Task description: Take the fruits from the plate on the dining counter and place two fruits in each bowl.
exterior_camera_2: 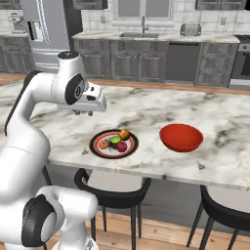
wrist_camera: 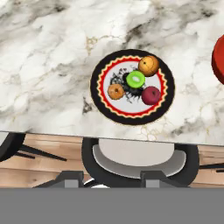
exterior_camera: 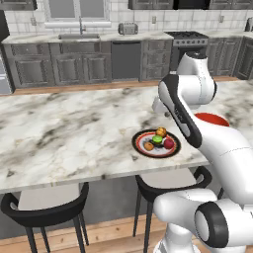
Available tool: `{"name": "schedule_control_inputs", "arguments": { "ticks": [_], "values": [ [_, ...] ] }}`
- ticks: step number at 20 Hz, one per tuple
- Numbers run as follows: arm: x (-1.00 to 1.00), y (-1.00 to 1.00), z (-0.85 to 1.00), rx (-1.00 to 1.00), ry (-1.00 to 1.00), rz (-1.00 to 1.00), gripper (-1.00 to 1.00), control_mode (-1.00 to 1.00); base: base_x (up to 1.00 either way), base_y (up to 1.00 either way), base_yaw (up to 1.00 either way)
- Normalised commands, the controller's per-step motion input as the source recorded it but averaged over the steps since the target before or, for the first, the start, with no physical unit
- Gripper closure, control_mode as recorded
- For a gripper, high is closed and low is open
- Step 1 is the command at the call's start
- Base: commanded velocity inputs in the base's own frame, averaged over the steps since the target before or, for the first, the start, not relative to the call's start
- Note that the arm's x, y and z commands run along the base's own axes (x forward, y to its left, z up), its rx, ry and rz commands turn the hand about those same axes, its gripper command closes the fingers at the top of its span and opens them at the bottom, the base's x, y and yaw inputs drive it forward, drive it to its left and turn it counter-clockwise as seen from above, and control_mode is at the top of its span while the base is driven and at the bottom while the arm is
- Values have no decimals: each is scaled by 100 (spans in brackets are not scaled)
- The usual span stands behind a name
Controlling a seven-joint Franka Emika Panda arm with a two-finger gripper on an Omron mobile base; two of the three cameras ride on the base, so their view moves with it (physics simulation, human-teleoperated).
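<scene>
A: Four small round fruits (wrist_camera: 135,82), two orange, one green, one dark red, are sitting mid-frame on the round black-rimmed plate (wrist_camera: 99,66) atop the veined marble dining counter (wrist_camera: 48,65).

B: They're probably light, firm and prone to rolling; pinching across the middle suits. The gripper (wrist_camera: 111,178), hovering at bottom, is standing wide open, holding nothing. No writing is showing.

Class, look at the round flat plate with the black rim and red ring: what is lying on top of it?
On the round black-rimmed plate lie four small round fruits: a larger orange one, a smaller orange one, a green one and a dark red one. They cover part of its dark centre pattern.
</scene>
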Motion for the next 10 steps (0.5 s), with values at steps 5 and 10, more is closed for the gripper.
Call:
{"name": "schedule_control_inputs", "arguments": {
  "ticks": [5,10],
  "values": [
    [-12,-7,-12,2,12,-1,-100,-100,0,0,0],
    [-2,-16,-25,-2,17,-1,-100,-100,0,0,0]
  ]
}}
